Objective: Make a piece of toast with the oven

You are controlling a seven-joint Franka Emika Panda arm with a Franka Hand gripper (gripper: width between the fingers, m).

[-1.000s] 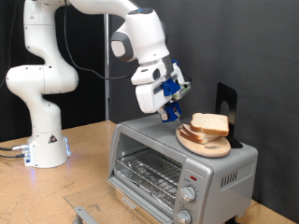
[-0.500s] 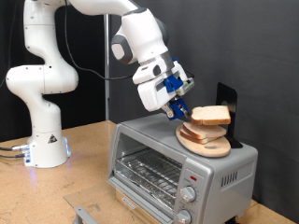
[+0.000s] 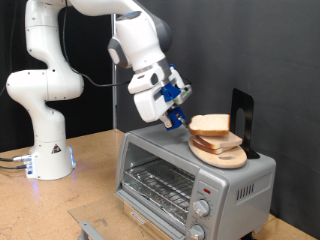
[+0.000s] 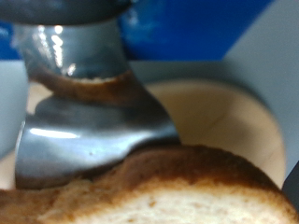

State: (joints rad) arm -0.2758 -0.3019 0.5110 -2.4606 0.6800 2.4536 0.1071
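Note:
The silver oven (image 3: 235, 182) stands on the wooden table, its wire rack (image 3: 155, 185) showing at the front. On its top lies a round wooden board (image 3: 226, 159) with two slices of bread (image 3: 230, 144) on it. My gripper (image 3: 181, 119) is shut on a metal tool that carries a third slice, the piece of toast (image 3: 212, 125), and holds it just above the lying slices, shifted towards the exterior view's left. In the wrist view the metal tool (image 4: 93, 131) sits against the toast's brown crust (image 4: 159, 187), with the pale board (image 4: 238, 121) behind it.
The oven has two round knobs (image 3: 205, 208) and a red light (image 3: 200, 188) on its front right. A black upright object (image 3: 240, 112) stands behind the board. The arm's white base (image 3: 45, 150) is at the left. A grey part (image 3: 88, 230) lies at the bottom edge.
My gripper has carried the top slice towards the exterior view's left. The lower slices and the board stayed put.

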